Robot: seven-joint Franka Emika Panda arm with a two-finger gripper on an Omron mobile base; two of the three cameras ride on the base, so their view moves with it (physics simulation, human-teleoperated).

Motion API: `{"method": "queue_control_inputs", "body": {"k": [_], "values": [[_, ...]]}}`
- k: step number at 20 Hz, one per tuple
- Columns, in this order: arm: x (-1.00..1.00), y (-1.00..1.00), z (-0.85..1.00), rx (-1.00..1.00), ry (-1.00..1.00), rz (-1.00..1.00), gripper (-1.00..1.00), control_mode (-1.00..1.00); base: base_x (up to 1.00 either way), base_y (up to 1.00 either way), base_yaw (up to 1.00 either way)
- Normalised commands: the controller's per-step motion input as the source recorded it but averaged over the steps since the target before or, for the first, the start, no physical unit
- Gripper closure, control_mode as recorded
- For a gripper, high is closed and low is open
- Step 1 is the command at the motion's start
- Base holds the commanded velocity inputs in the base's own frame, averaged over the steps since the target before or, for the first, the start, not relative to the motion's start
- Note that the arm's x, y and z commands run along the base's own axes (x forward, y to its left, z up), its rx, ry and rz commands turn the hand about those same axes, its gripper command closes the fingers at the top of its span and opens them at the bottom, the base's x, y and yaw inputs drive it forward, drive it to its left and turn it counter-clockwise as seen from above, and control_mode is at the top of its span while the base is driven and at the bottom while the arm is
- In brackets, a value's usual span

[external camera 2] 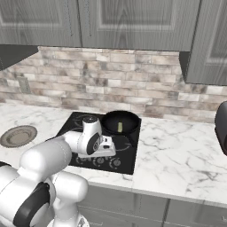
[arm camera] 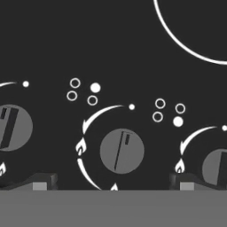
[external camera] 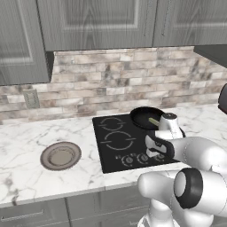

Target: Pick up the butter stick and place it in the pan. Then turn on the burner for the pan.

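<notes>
Now one butter stick [external camera: 154,121] lies in one pan [external camera: 142,116]; gripper [arm camera: 113,182] spread wide over three knobs [arm camera: 121,151], lower frame.

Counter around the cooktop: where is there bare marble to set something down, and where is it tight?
Free: the white marble counter right of the black cooktop, and the strip between the cooktop and the round grey-brown plate. Crowded: the cooktop's back right, where the round black pan holds the pale butter stick, and its front knob row under the open gripper.

I read no words or numbers; the cooktop [arm camera: 111,53] bears white flame signs beside each knob [arm camera: 121,151].
</notes>
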Motion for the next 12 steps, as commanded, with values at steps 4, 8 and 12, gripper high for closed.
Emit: {"method": "queue_control_inputs", "body": {"k": [4, 8, 12], "values": [[0.00, 0.00, -0.03, 0.00, 0.00, 0.02, -1.00, -1.00, 0.00, 0.00, 0.00], [0.01, 0.00, -0.12, 0.00, 0.00, 0.01, -1.00, -1.00, 0.00, 0.00, 0.00], [0.04, 0.00, -0.13, 0.00, 0.00, 0.00, -1.00, -1.00, 0.00, 0.00, 0.00]]}}
